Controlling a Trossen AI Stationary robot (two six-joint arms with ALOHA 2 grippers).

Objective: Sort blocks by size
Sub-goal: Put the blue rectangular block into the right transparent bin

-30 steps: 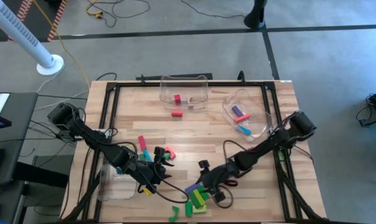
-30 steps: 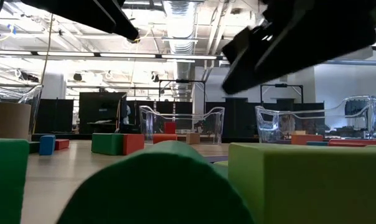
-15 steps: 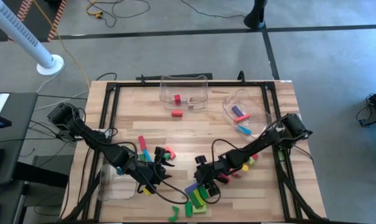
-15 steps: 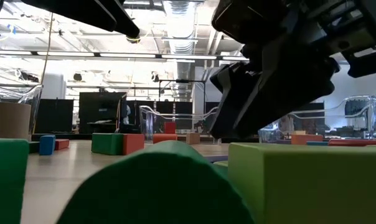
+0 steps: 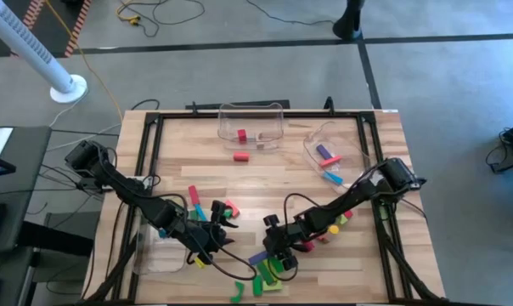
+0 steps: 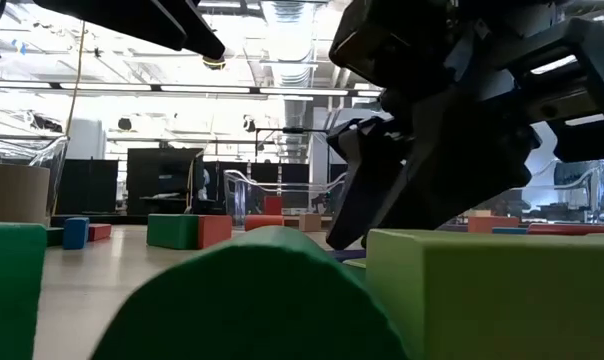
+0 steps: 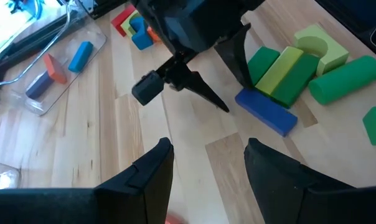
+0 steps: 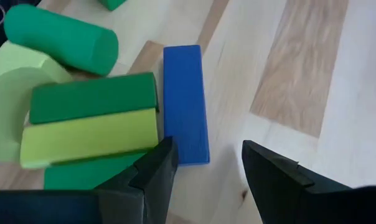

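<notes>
My right gripper (image 8: 206, 168) is open low over the far right end of a blue bar (image 8: 185, 102), which lies flat on the table beside a dark green bar (image 8: 91, 96), a light green bar (image 8: 88, 137), a green cylinder (image 8: 57, 40) and a light green arch (image 8: 7, 81). One finger stands close to the bar's end, and I see no touch. In the high view this gripper (image 5: 278, 251) is at the front middle. My left gripper (image 5: 212, 242) is open and empty just left of it, above bare wood (image 7: 206, 168).
Pink, blue, red and green blocks (image 5: 212, 208) lie behind my left gripper. Pink and yellow blocks (image 5: 329, 229) lie under the right arm. Clear bins stand at the far middle (image 5: 251, 126), the far right (image 5: 333, 157) and the near left (image 5: 159, 251).
My right gripper has gone toward the table's left edge and down, toward the blue bar and the green blocks. The blocks have not moved.
</notes>
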